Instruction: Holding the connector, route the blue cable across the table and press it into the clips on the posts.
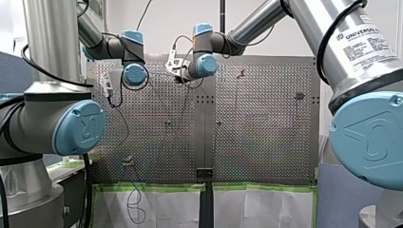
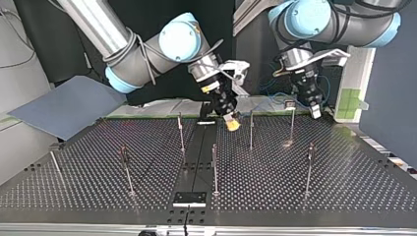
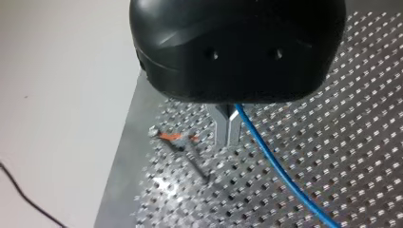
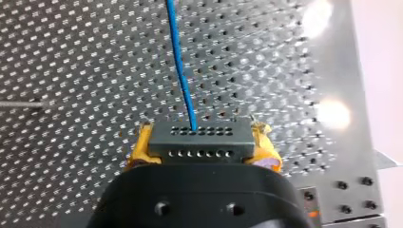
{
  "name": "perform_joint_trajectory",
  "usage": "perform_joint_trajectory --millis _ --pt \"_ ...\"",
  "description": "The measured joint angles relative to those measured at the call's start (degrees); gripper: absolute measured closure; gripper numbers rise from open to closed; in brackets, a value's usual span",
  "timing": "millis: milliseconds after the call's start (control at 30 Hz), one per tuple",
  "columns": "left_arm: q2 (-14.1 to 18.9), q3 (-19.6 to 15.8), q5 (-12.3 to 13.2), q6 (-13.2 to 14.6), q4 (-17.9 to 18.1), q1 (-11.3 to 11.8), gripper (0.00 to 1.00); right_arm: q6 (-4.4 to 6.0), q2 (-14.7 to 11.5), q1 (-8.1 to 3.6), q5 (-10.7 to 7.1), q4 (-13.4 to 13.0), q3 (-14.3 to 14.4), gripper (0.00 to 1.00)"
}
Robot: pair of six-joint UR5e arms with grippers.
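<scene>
In the right wrist view my right gripper (image 4: 202, 147) is shut on the grey connector (image 4: 199, 140), its yellow pads on both sides. The blue cable (image 4: 180, 61) leaves the connector and runs ahead over the perforated table. In the left wrist view my left gripper (image 3: 228, 133) has its metal fingers shut on the blue cable (image 3: 278, 168), which trails away beneath it. A post with an orange clip (image 3: 173, 137) stands just beside those fingers. In the top view my right gripper (image 2: 231, 120) hovers near the table's middle back and my left gripper (image 2: 314, 110) at the back right.
Several thin posts stand on the table, among them one (image 2: 251, 130) beside my right gripper, one (image 2: 292, 123) next to my left gripper and one (image 2: 310, 167) nearer the camera. A grey panel (image 2: 64, 105) leans at the top view's left.
</scene>
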Motion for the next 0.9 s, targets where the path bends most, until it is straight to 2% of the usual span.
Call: perform_joint_trajectory --millis 133,367,700,900 --pt "-0.01 1.93 0.68 -0.01 -0.79 0.99 1.00 0.54 0.30 -0.08 -0.04 0.87 -1.99 1.00" --pt "-0.12 3.87 2.38 -0.05 -1.90 3.02 1.00 0.74 2.12 0.04 0.06 3.85 -5.42 1.00" --pt "-1.65 5.51 7.30 -0.26 -2.10 7.99 1.00 0.54 5.89 0.37 1.13 8.24 -9.97 1.00" --pt "-2.65 6.77 9.92 -0.45 -2.08 9.50 1.00 0.47 6.66 0.31 1.86 10.06 -12.93 1.00"
